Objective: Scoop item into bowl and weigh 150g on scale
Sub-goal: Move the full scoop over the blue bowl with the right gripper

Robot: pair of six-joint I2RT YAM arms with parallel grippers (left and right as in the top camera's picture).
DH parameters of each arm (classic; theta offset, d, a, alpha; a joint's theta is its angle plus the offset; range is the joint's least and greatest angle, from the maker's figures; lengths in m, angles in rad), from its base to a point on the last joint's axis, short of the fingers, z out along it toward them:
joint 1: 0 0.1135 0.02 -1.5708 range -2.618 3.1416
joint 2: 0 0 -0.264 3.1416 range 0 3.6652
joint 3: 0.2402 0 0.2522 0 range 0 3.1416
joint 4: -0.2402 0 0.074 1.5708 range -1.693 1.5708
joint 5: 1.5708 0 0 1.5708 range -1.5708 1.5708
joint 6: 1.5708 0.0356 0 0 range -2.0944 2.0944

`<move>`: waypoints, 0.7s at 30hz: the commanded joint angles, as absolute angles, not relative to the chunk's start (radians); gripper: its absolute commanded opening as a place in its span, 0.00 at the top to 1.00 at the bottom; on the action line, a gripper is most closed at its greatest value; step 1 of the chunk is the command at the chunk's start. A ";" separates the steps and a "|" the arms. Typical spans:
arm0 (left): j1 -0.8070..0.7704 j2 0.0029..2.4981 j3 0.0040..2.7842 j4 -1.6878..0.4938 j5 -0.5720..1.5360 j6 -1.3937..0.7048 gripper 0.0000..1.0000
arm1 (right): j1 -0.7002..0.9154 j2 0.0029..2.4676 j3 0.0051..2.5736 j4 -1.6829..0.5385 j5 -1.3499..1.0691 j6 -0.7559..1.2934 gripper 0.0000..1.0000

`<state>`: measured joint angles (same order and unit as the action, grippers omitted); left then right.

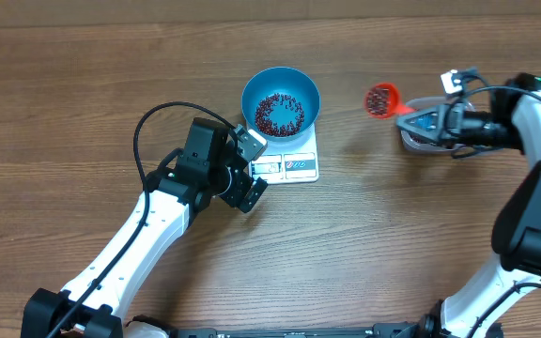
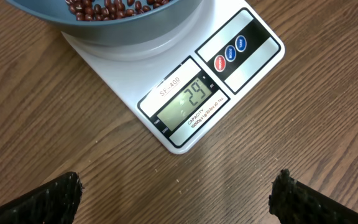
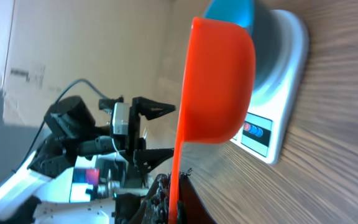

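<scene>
At table (image 1: 393,235) centre (overhead view): blue bowl (image 1: 281,80) sits upright on white scale (image 1: 301,165) and covers its far half; the display & button edge is left bare, facing the L arm. Dark red-brown beans (image 1: 281,113) lie as a loose layer on the bowl's bottom. L gripper (image 1: 252,169) hangs just beside the scale's display edge, jaws spread fully wide w/ nothing betw. them. In its wrist view the fingertips (image 2: 48,199) frame bare wood, and the display reads "29". R gripper (image 1: 419,118) is well apart from the bowl, on the R arm's side, jaws clamped tight on the handle of an orange scoop (image 1: 381,99). The scoop head lies betw. gripper and bowl and carries a small load of beans. Beneath the R gripper: clear tub (image 1: 409,141), mostly hidden, contents not discernible. R wrist view: scoop seen edge-on, w/ bowl & scale behind it.
</scene>
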<state>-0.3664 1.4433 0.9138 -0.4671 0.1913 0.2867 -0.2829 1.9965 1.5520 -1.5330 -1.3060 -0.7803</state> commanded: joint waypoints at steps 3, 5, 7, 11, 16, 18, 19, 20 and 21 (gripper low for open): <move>-0.367 1.451 0.904 -0.466 0.202 0.281 0.00 | -0.156 1.958 1.573 -1.435 -1.359 -0.673 0.96; -0.367 1.451 0.904 -0.466 0.202 0.281 0.00 | -0.117 1.958 1.573 -1.372 -1.351 -0.600 0.96; -0.367 1.451 0.904 -0.466 0.202 0.281 0.00 | -0.094 1.958 1.573 -1.319 -1.337 -0.535 0.96; -0.367 1.451 0.904 -0.466 0.202 0.281 0.00 | -0.027 1.958 1.604 -1.176 -1.240 -0.333 0.96; -0.367 1.451 0.904 -0.466 0.202 0.281 0.01 | 0.049 1.958 1.686 -1.100 -1.065 -0.165 0.96; -0.367 1.451 0.904 -0.466 0.202 0.281 0.00 | 0.089 1.958 1.729 -1.073 -0.949 -0.087 0.96; -0.367 1.451 0.904 -0.466 0.202 0.281 0.00 | 0.104 1.958 1.742 -1.066 -0.914 -0.070 0.96; -0.367 1.451 0.904 -0.466 0.202 0.281 0.00 | 0.125 1.958 1.760 -1.061 -0.855 -0.046 0.96; -0.367 1.451 0.904 -0.466 0.202 0.281 0.00 | 0.149 1.958 1.778 -1.057 -0.783 -0.022 0.96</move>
<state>-0.3664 1.4433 0.9138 -0.4671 0.1913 0.2867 0.1097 1.9957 1.7199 -1.0668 -0.9668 -0.1291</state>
